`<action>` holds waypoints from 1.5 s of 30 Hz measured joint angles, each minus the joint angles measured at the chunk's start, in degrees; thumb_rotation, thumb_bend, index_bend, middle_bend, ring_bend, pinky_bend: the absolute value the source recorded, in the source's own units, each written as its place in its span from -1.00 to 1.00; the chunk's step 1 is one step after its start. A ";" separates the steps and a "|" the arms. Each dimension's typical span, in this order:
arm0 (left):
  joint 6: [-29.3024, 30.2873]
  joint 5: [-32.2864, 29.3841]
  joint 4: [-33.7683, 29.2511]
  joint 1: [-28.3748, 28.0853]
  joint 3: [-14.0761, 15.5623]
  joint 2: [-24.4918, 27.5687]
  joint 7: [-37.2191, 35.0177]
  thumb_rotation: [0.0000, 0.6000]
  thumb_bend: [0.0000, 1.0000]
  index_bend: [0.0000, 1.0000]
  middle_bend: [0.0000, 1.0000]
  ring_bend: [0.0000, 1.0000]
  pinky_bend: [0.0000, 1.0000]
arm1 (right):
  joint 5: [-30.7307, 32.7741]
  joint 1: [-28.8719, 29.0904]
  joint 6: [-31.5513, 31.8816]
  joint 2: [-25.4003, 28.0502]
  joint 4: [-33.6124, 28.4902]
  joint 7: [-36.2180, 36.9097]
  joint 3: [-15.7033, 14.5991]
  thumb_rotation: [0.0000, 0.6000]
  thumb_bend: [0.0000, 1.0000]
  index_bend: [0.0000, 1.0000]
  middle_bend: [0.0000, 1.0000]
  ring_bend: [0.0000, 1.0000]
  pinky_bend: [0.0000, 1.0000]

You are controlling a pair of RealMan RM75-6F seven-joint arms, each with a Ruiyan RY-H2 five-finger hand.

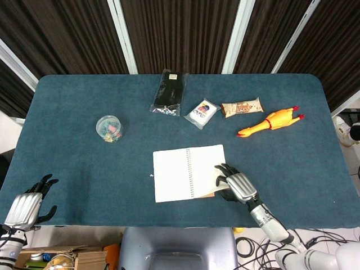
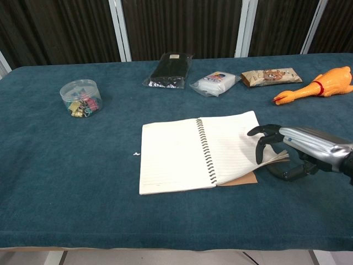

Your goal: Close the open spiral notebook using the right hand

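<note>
With my right hand (image 2: 300, 152) pinching the right page edge of the spiral notebook (image 2: 193, 154) at 3 o'clock, I judge next: swing it toward 9.

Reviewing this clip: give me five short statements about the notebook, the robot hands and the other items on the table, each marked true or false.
1. The spiral notebook lies open. True.
2. The right robot hand is at the notebook's right page edge. True.
3. The left robot hand holds the clip jar. False: it sits at the table's near left corner, apart from the jar.
4. The rubber chicken lies on the notebook. False: it lies beyond it, to the right.
5. The black packet lies at the far side. True.
</note>
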 measured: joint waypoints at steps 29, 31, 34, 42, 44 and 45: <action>0.34 -0.15 -0.11 0.22 -0.09 0.19 -0.22 1.00 -0.25 -0.60 -0.82 -0.60 -0.19 | -0.81 0.92 0.20 0.55 -0.70 2.63 0.46 1.00 -0.02 0.50 -0.49 -0.70 -0.47; 0.22 -0.10 -0.17 0.19 -0.03 0.17 -0.03 1.00 -0.25 -0.60 -0.82 -0.60 -0.19 | -1.15 1.01 1.27 0.79 -0.97 1.43 0.66 1.00 -0.02 0.50 -0.49 -0.69 -0.47; 0.19 -0.22 -0.27 0.17 -0.02 0.13 0.16 1.00 -0.26 -0.60 -0.82 -0.60 -0.19 | -1.59 1.79 1.70 2.11 -2.73 -0.80 1.10 1.00 -0.02 0.50 -0.49 -0.69 -0.47; 0.10 -0.49 -0.44 0.18 -0.07 0.25 0.21 1.00 -0.25 -0.60 -0.82 -0.60 -0.19 | -2.98 6.14 -0.20 5.03 -7.25 -8.26 3.54 1.00 -0.02 0.51 -0.48 -0.69 -0.47; 0.10 -0.49 -0.45 0.19 -0.06 0.27 0.19 1.00 -0.25 -0.60 -0.82 -0.60 -0.19 | -3.55 7.55 -0.92 5.28 -7.59 -9.14 4.06 1.00 -0.02 0.51 -0.48 -0.69 -0.47; 0.13 -0.49 -0.46 0.22 -0.06 0.29 0.15 1.00 -0.25 -0.60 -0.82 -0.60 -0.19 | -3.84 8.17 -1.30 5.34 -7.60 -9.32 4.20 1.00 -0.02 0.51 -0.48 -0.69 -0.47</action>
